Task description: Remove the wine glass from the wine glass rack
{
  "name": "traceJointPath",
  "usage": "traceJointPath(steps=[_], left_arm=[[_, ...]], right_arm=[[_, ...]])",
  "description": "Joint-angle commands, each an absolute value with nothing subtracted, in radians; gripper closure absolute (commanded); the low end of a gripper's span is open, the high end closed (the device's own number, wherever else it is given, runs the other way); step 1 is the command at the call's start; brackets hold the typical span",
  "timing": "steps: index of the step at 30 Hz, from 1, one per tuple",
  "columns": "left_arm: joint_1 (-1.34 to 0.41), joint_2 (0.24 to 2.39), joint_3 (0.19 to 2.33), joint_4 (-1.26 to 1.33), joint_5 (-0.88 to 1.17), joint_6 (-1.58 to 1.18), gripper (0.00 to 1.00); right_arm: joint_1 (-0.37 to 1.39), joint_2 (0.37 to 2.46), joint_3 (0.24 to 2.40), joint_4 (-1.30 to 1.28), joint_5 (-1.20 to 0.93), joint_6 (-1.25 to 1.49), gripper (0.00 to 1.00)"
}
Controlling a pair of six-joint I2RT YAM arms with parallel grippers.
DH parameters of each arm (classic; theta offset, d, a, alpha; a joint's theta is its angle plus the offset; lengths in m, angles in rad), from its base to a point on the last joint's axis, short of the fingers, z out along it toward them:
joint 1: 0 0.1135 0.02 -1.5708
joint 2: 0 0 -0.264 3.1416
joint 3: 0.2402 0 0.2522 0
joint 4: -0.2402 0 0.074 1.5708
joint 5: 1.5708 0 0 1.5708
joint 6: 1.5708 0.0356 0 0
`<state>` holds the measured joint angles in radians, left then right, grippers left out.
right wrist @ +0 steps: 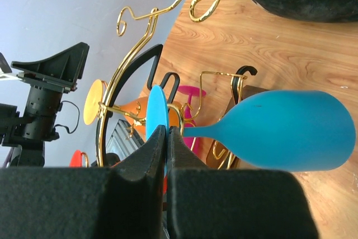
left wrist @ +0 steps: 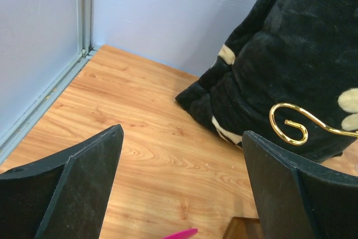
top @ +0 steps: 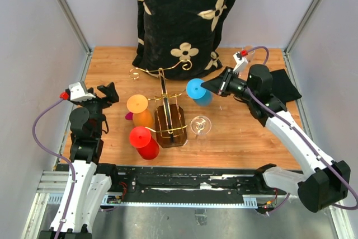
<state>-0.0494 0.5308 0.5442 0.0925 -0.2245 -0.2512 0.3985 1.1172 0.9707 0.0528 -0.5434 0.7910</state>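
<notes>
The left hand (top: pixel 107 93) hung spread and empty at the rack's (top: pixel 169 127) nine o'clock; at its two o'clock the blue wine glass (right wrist: pixel 285 130) hung upside down, foot pinched in the right hand (right wrist: pixel 166 138). The removal seemed in hand, next needing an outward pull clear of the rack. Whether the stem was already free of it could not be told.

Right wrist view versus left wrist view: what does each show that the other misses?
Only the right wrist view: the right claw shut on the foot of the blue wine glass. Only the left wrist view: the metal corner post, past the open left claw. Both: gold scrolls of the wine glass rack, the wooden table, the black floral cloth.
</notes>
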Motion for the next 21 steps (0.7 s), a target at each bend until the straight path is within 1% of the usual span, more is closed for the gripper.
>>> traceJointPath(steps=[1,5,10,17,21], left_arm=[[-0.058,0.522,0.555,0.098,-0.232,-0.239,0.06],[-0.058,0.522,0.558,0.091,-0.233,-0.234,0.06],[-0.06,0.523,0.558,0.089,-0.239,-0.227,0.06],[-0.061,0.523,0.554,0.095,-0.237,-0.231,0.06],[-0.062,0.522,0.555,0.089,-0.236,-0.232,0.06]], right_arm=[[0.38,1.174,1.015,0.142,-0.568,0.82,0.99],[0.394,1.222,1.051,0.178,-0.586,0.825,0.99],[0.455,1.244,1.088,0.175,-0.605,0.816,0.99],[0.539,1.143,1.049,0.117,-0.604,0.794,0.99],[0.543,1.06,1.031,-0.015,-0.578,0.738,0.99]])
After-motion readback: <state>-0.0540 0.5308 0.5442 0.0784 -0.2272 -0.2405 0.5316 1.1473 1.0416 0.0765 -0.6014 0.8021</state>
